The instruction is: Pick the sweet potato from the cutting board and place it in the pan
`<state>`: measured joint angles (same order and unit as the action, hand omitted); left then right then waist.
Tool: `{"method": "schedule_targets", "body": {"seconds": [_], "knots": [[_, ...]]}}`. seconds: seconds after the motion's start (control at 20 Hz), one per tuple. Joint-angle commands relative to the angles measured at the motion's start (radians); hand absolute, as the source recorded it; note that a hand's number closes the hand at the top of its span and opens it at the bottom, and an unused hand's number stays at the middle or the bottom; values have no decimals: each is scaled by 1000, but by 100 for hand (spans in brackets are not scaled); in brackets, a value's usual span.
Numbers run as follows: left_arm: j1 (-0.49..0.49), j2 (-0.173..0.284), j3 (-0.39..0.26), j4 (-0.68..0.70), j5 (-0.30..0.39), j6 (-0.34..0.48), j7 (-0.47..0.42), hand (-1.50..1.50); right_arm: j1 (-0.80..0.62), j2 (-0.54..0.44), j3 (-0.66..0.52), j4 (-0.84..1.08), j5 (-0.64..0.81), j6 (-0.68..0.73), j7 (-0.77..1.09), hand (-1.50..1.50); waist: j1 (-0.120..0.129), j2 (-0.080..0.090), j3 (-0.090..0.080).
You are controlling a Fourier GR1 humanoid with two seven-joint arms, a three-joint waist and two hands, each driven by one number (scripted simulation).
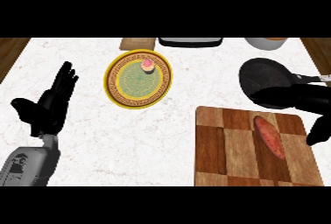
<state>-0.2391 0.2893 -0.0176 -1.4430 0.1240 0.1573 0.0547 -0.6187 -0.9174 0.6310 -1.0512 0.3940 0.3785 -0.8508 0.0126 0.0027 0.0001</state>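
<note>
Head view: a white speckled counter (97, 144) fills most of the frame, with strips of wooden floor at the upper left and upper right corners.

At the lower right lies a checkered wooden cutting board (223, 153). The sweet potato (269, 136), reddish and elongated, rests on the board's right half, running from upper left to lower right, with nothing gripping it.

Just above the board, at the right of the frame, sits a dark round pan (262, 74); its handle points to the right edge. The pan's lower part is covered by the right hand (294, 97), which comes in from the right edge and hangs over the gap between pan and board. Its fingers stretch leftward and a dark part hangs down along the board's right edge, near the sweet potato but not touching it. The fingers look spread and hold nothing.

At the left of the frame the left hand (48, 105) rests open, fingers straight and pointing up, thumb out to the left, above its grey forearm in the lower left corner.

Upper centre shows a yellow-rimmed plate (123, 94) with a green patterned middle; a small pink-topped cupcake (148, 66) stands on its upper right part.

Along the top edge are a tan wooden block (137, 43), a dark tray-like object (190, 41) and a pale bowl (265, 42), all cut off.
</note>
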Motion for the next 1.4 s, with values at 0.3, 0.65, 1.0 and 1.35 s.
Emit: {"method": "schedule_targets", "body": {"seconds": [0.3,0.65,1.0,1.35], "knots": [[-28,29,57,-67,10,-17,98,0,39,19,16,-18,204,-20,-24,-150,-11,-4,0],[26,-37,17,-27,-41,-21,11,0,-24,140,-3,90,308,16,-10,-150,1,0,0],[4,-47,53,39,-47,-48,-22,0,9,177,-46,100,421,-27,-19,-150,-8,-1,0],[10,-91,27,10,-93,-15,-10,0,115,192,-47,65,509,-67,-13,-150,-12,-2,0]]}}
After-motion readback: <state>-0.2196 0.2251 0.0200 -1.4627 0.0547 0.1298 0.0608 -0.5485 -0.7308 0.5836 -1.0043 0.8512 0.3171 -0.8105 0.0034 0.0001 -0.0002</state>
